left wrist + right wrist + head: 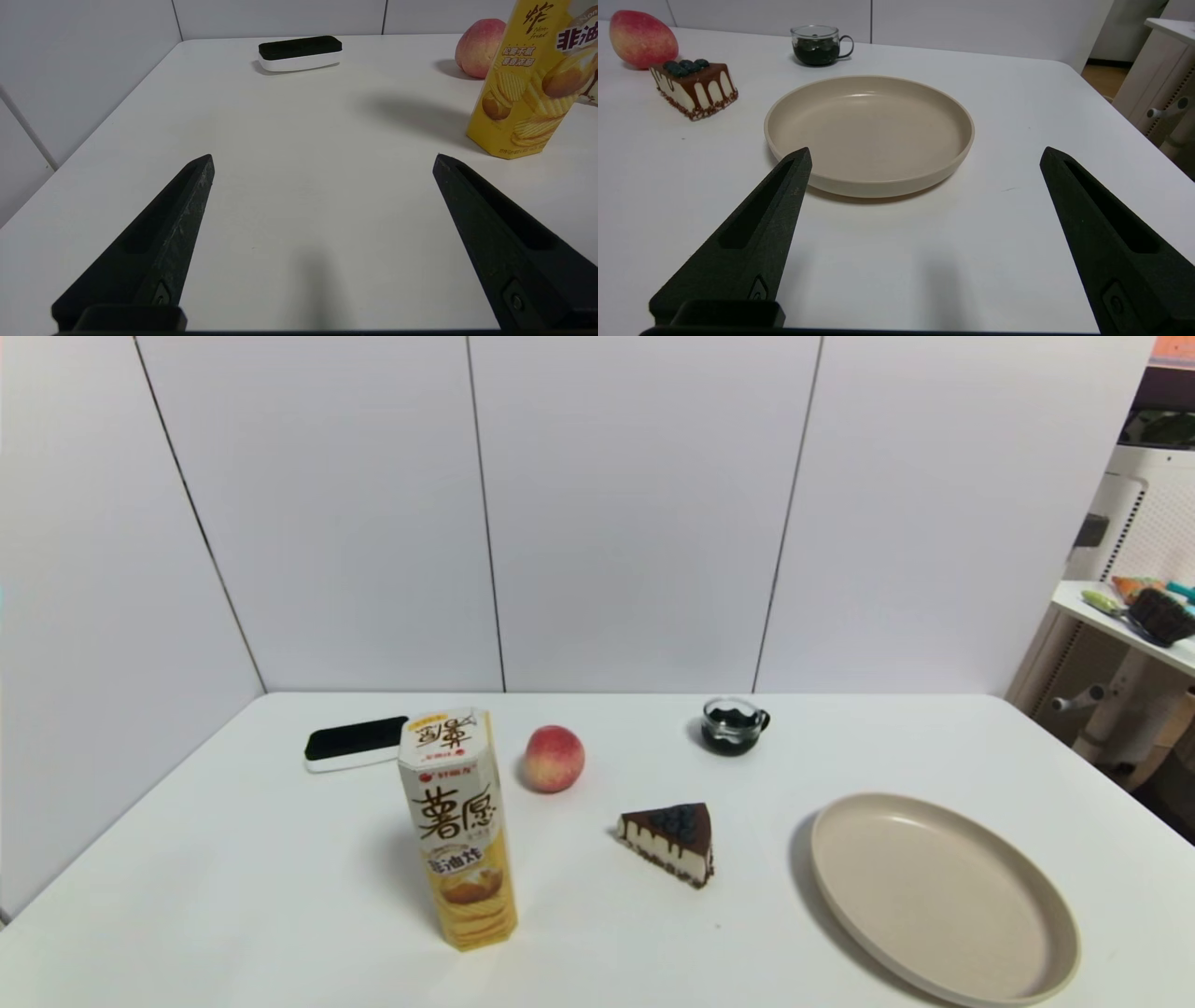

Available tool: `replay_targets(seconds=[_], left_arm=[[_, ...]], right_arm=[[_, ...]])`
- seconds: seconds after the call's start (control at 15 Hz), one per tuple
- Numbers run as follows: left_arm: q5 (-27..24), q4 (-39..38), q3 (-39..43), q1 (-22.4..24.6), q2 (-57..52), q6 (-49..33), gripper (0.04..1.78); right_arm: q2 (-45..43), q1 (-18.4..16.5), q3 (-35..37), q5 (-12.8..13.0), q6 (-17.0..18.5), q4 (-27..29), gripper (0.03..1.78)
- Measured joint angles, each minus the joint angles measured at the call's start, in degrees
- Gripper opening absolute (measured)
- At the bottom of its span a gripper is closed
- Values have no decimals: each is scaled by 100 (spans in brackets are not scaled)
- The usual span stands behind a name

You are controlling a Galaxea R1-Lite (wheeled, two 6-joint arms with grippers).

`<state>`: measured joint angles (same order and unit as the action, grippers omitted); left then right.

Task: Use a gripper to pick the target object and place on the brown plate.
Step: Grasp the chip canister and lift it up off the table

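Note:
The tall hexagonal snack box (459, 831), white on top and yellow below, stands upright on the white table at the front left; its yellow lower part shows in the left wrist view (528, 93). The beige-tan plate (943, 896) lies empty at the front right and shows in the right wrist view (871, 133). My left gripper (322, 161) is open and empty, low over the table, apart from the box. My right gripper (924, 154) is open and empty, just short of the plate's near rim. Neither gripper shows in the head view.
A peach (554, 759) and a chocolate cake slice (670, 840) sit between the box and the plate. A glass cup of dark stuff (733, 725) stands farther back. A black-topped white eraser (357, 743) lies at the back left. White walls close the back and left.

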<state>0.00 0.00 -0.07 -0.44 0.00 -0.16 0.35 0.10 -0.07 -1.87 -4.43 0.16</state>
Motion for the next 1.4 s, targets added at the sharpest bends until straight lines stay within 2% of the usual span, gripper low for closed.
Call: replay_targets(seconds=[0.13, 0.27, 0.4, 0.53, 0.67, 0.87, 1.0, 1.13, 1.4], left_arm=[[0, 0, 0, 0, 0, 2, 169], [0, 0, 0, 0, 0, 2, 169], [0, 0, 0, 0, 0, 2, 169], [0, 0, 2, 0, 2, 0, 169], [0, 0, 2, 0, 5, 2, 169], [0, 0, 2, 0, 5, 0, 169], [0, 0, 0, 0, 5, 2, 169], [0, 0, 0, 0, 5, 0, 169], [0, 0, 0, 0, 5, 0, 169]], right_arm=[[341, 4, -190, -45, -34, -150, 169], [1084, 37, -679, -98, -116, -269, 169], [2107, 174, -1481, -157, -218, -310, 169], [3217, 474, -2434, -351, -397, -311, 169], [4253, 845, -3272, -784, -623, -310, 169], [5716, 1626, -4358, -1803, -998, -156, 169], [6571, 2222, -5116, -2354, -1140, 144, 169], [7403, 2812, -5882, -2597, -1206, 566, 169], [8885, 3543, -6885, -2686, -1243, 833, 169]])
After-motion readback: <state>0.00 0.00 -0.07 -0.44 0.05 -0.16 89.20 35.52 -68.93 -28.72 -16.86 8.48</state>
